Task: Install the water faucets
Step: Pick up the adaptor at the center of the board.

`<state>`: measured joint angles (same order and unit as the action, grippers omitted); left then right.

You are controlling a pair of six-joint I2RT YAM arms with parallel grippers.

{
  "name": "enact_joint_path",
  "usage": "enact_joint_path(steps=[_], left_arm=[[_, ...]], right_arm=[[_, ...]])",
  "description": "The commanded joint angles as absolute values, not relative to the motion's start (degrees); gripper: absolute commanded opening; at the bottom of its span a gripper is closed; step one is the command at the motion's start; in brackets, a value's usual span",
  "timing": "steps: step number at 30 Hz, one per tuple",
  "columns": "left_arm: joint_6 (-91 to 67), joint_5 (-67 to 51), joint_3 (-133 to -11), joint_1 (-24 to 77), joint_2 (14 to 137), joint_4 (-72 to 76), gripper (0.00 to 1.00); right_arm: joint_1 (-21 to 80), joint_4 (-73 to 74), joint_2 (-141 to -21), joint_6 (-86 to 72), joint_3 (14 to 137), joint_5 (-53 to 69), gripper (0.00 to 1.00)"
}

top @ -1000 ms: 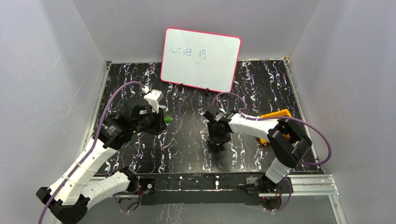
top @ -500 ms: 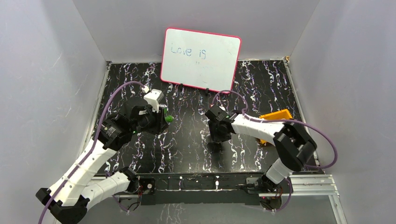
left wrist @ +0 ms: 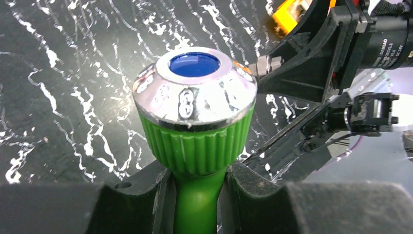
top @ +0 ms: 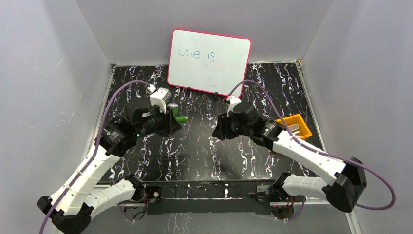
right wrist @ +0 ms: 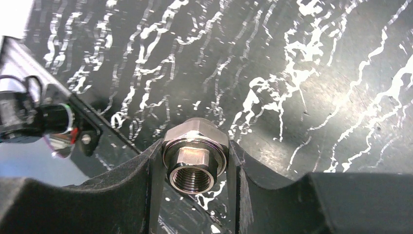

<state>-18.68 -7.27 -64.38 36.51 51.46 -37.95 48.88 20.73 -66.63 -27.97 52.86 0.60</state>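
Grip check, both pieces held above the table [top: 195, 156].
Left gripper [left wrist: 197, 187] was clamped on the green tap [left wrist: 195, 144] at its stem, under the ribbed knob. Right gripper [right wrist: 195, 168] was closed on the threaded fitting [right wrist: 195, 141]. Judged: tap light, rigid plastic, chrome cap slippery; fitting heavier, flats grip well. Orange tray [top: 292, 127] and whiteboard [top: 209, 61] stood well apart; only the arms could foul.

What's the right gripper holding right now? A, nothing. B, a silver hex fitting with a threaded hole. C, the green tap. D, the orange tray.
B: in the right wrist view a silver hex fitting sits clamped between the fingers of the right gripper; the green tap is in the left gripper.
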Motion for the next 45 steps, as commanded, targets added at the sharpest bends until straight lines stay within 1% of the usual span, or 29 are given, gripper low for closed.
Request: enact_joint_path(steps=[1,3,6,12,16,21,31,34,36,41,45], left_arm=[[-19.45,-13.71,-67.75,36.49,51.38,-33.84,0.0],[-19.67,-14.73,-68.88,36.56,51.37,-32.87,0.0],[-19.5,-16.7,-71.19,36.55,51.91,-32.07,0.0],[-18.94,-26.37,-75.4,36.52,53.96,-29.9,0.0],[-19.63,-31.65,-77.55,36.53,54.31,-27.85,0.0],[-19.92,-36.07,-79.9,36.49,53.79,-26.35,0.0],[-21.3,-48.79,-81.99,36.53,55.18,-22.32,0.0],[-21.69,-51.73,-81.9,36.49,55.13,-20.27,0.0],[-21.87,-52.84,-81.83,36.5,55.03,-19.27,0.0],[-23.2,-54.44,-81.33,36.51,54.81,-16.29,0.0],[-24.72,-55.35,-80.91,36.5,54.75,-14.14,0.0]], right_arm=[[49.13,12.74,-59.94,-26.01,53.94,6.19,0.0],[49.13,11.03,-56.52,-23.91,53.07,9.07,0.0],[49.06,4.65,-50.26,-22.56,50.0,11.12,0.0],[49.13,-0.32,-42.32,-17.69,49.5,13.46,0.0],[49.13,-5.11,-39.4,-14.08,49.88,15.17,0.0],[49.11,-11.93,-37.11,-8.69,50.32,20.64,0.0],[49.13,-15.15,-38.68,-1.34,56.8,27.1,0.0],[49.09,-13.77,-40.13,2.07,58.98,29.61,0.0],[49.13,-14.38,-40.86,4.03,59.4,31.51,0.0],[49.08,-20.12,-42.09,3.33,59.3,35.57,0.0],[49.12,-20.67,-43.75,3.25,60.99,37.52,0.0]])
